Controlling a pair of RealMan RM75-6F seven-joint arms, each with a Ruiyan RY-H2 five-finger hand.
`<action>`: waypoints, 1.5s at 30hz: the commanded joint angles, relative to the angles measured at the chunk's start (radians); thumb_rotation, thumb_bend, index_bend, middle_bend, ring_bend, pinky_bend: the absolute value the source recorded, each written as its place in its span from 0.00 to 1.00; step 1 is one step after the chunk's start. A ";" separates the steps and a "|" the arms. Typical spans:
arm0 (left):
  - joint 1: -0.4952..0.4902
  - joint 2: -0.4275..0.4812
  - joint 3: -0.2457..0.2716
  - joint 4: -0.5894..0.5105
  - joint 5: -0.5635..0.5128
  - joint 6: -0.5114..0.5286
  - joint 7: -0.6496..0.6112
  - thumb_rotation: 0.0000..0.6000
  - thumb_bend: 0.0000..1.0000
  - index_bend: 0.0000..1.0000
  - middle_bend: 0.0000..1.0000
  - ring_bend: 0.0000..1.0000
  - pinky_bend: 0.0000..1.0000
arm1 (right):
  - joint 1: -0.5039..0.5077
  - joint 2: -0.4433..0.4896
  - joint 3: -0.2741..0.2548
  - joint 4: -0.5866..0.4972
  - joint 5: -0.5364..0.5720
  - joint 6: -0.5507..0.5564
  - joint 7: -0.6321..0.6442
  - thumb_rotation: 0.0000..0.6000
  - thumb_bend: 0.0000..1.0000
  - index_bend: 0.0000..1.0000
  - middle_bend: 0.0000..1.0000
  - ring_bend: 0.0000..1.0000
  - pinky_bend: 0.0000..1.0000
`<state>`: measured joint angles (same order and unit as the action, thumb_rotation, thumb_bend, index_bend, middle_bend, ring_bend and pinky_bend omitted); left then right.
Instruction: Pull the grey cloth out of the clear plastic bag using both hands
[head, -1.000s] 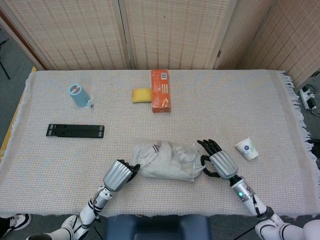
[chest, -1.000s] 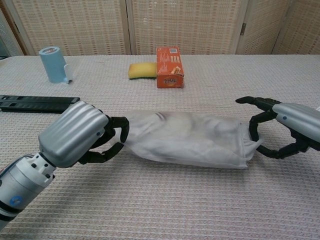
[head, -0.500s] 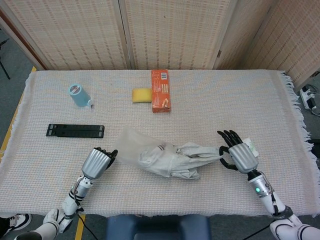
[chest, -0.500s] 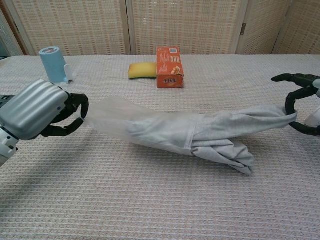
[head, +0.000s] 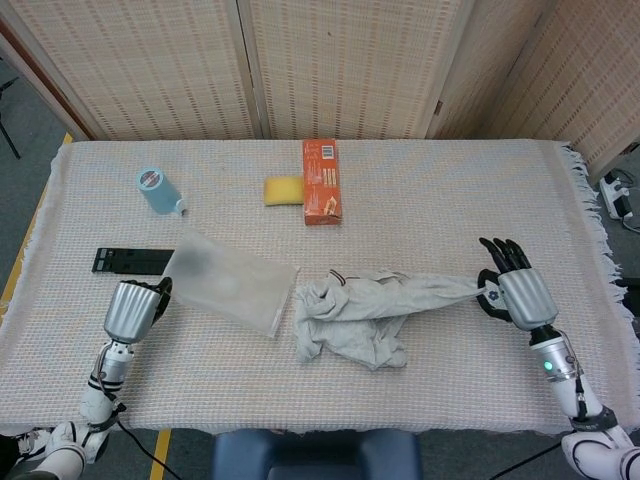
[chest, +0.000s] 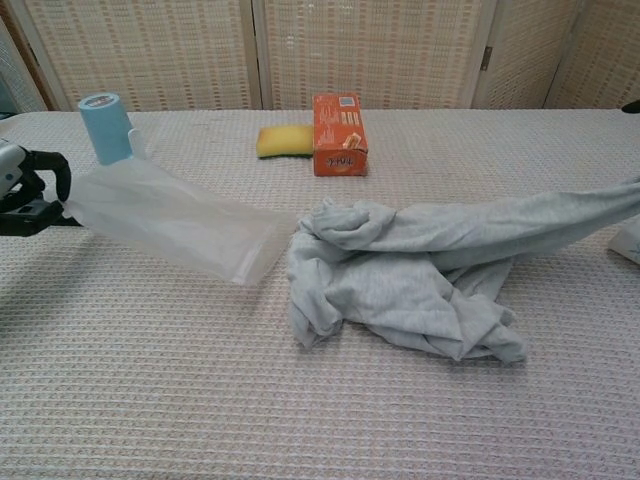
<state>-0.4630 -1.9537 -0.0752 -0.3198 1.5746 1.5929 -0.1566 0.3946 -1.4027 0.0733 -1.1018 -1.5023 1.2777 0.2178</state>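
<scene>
The grey cloth (head: 355, 312) lies crumpled in the middle of the table, fully outside the bag, with one end stretched to the right. My right hand (head: 515, 292) pinches that stretched end; in the chest view the cloth (chest: 420, 260) runs off the right edge and the hand itself is out of frame. The clear plastic bag (head: 228, 282) lies empty to the cloth's left, its open mouth beside the cloth. My left hand (head: 134, 306) grips the bag's far end, and its fingers (chest: 35, 185) show at the left edge, holding the bag (chest: 175, 220).
An orange box (head: 320, 180) and a yellow sponge (head: 283, 190) sit at the back centre. A blue bottle (head: 157, 190) stands at the back left. A black strip (head: 128, 259) is partly under the bag. The white paper cup (chest: 628, 240) is mostly hidden by my right hand.
Both hands moved apart: the left drew the bag leftward, the right pulled the cloth rightward. The cloth has come fully out of the bag, which now lies empty.
</scene>
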 joint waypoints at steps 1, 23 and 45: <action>0.017 0.017 -0.005 0.000 -0.013 0.012 -0.012 1.00 0.52 0.72 1.00 1.00 1.00 | -0.008 0.012 0.014 0.013 0.020 0.000 0.014 1.00 0.50 0.69 0.05 0.00 0.00; 0.078 0.297 0.053 -0.610 -0.026 -0.090 0.099 1.00 0.15 0.08 0.96 0.96 1.00 | -0.082 0.226 -0.031 -0.285 0.019 0.018 -0.123 1.00 0.12 0.00 0.00 0.00 0.00; 0.284 0.793 0.139 -1.219 -0.073 -0.085 0.138 1.00 0.18 0.14 0.13 0.04 0.12 | -0.321 0.346 -0.081 -0.606 0.065 0.264 -0.457 1.00 0.08 0.00 0.00 0.00 0.00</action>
<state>-0.1985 -1.1733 0.0583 -1.5418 1.4791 1.4716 0.0107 0.0739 -1.0595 -0.0099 -1.7121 -1.4397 1.5530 -0.2531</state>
